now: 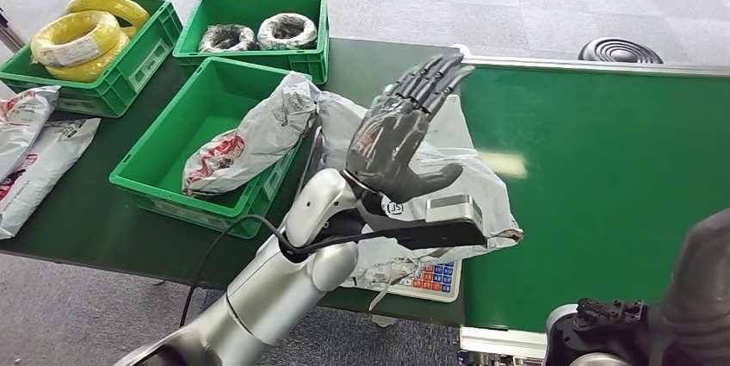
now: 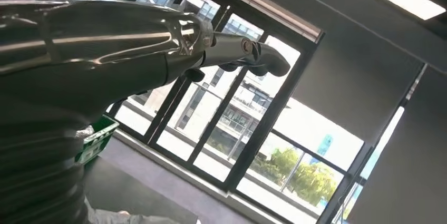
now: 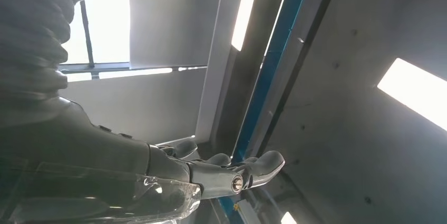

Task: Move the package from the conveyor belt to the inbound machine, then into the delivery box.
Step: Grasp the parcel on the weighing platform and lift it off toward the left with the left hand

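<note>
While the left hand is raised, the lines below run from the near edge outward.
Right arm: a dark cover [image 1: 702,288] sits at the near right corner of the head view, over the near edge of the conveyor belt [image 1: 603,176].
Right hand: in the right wrist view the right hand [image 3: 221,174] points at a ceiling with light panels, fingers stretched out and slightly apart, holding nothing.
Inbound machine: a keypad [image 1: 430,277] shows at the table's near edge, under the package.
Package: the grey package [image 1: 469,178] lies on the machine beside the belt's left edge, its far end reaching the box.
Left hand: the left hand [image 1: 403,129] is lifted above the package, palm down, fingers spread and empty; the left wrist view shows the left thumb against tall windows.
Delivery box: a green delivery box [image 1: 163,146] stands left of the package on the dark table, with a second bag [image 1: 250,138] draped over its right rim.
Open room: the belt's green surface stretches bare to the right.
Far edge: two green crates, one with yellow coils [image 1: 82,34], one with dark coils [image 1: 258,34].
</note>
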